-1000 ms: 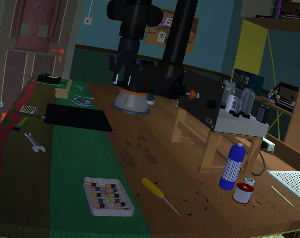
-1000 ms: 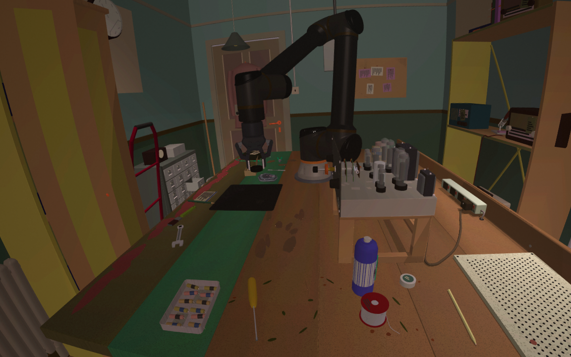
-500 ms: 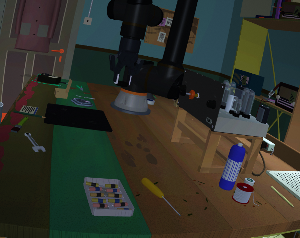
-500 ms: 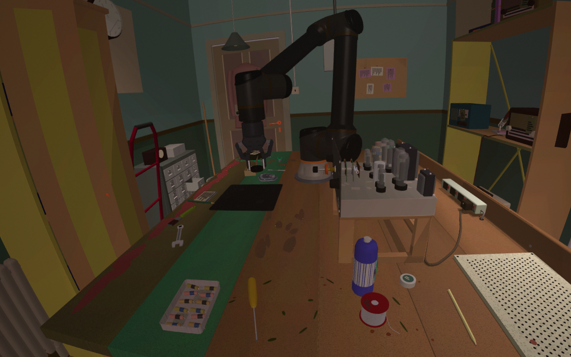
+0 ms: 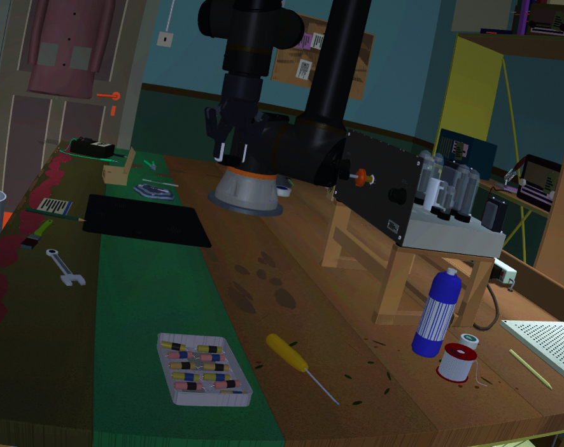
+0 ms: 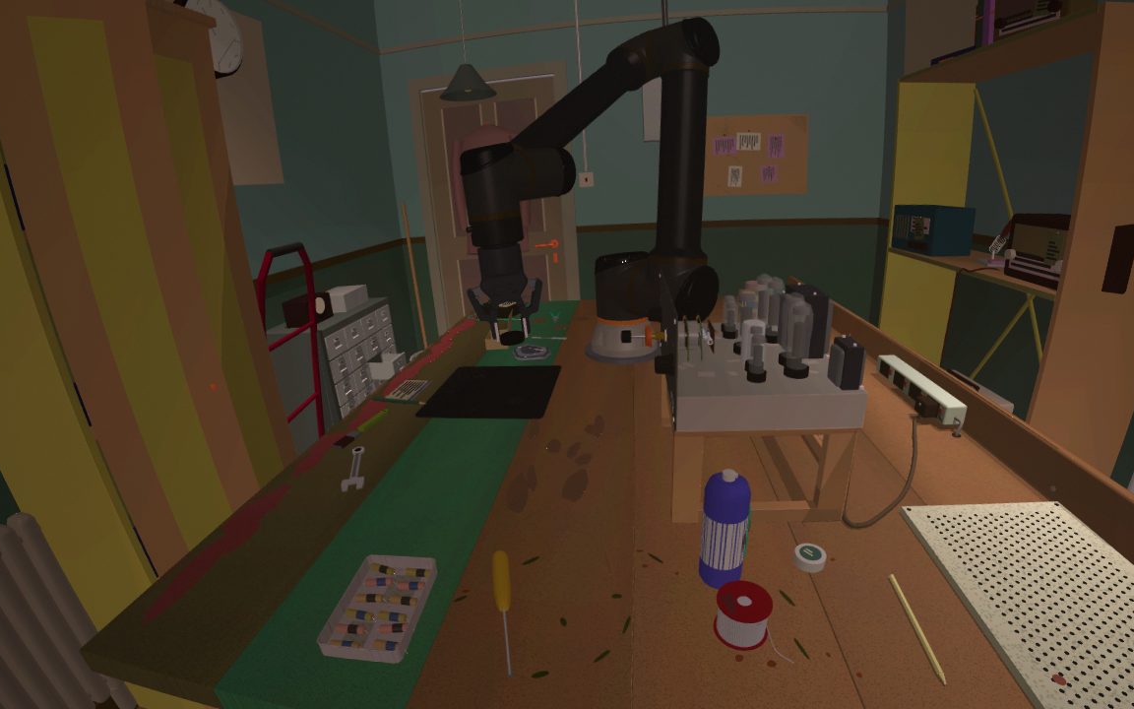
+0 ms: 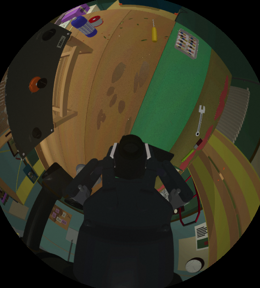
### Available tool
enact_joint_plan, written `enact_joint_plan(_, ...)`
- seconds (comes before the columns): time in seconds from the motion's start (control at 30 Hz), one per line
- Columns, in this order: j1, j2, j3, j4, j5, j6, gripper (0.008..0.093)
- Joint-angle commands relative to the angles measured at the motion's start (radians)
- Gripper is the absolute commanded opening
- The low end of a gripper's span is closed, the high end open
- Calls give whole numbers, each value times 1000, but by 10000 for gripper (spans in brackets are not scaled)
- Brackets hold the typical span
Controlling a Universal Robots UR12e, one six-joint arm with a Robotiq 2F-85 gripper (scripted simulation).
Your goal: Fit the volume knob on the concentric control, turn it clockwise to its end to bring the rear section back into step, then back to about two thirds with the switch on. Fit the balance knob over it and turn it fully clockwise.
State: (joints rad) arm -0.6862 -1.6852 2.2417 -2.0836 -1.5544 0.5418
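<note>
A black knob [image 7: 131, 155] is half hidden between my fingers, with only its round face showing in the wrist camera. The knob [image 6: 511, 336] is held in my closed gripper [image 6: 508, 324], raised above the far end of the green mat. In the side camera the knob [image 5: 232, 160] merges with the dark arm behind my gripper [image 5: 230, 155]. To the right, the black front panel [image 5: 378, 190] of the chassis stands on a wooden stand. An orange knob [image 5: 360, 176] sits on the concentric control's shaft there. The panel also carries a black knob [image 5: 397, 195] lower down.
A tray of resistors [image 5: 203, 369] lies near the front edge on the green mat. A black pad [image 5: 145, 221] lies below my gripper. A spanner [image 5: 65, 267], a yellow screwdriver [image 5: 292, 361], a blue bottle [image 5: 437, 312] and a solder spool [image 5: 458, 362] lie about the bench.
</note>
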Motion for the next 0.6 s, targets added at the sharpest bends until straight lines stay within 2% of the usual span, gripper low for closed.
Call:
enact_joint_plan(0.0,-1,2,-2,4,2,-12,80)
enact_joint_plan(0.27,-13,24,-16,58,25,-151,80)
enact_joint_plan(0.57,-33,62,-40,148,64,-383,80)
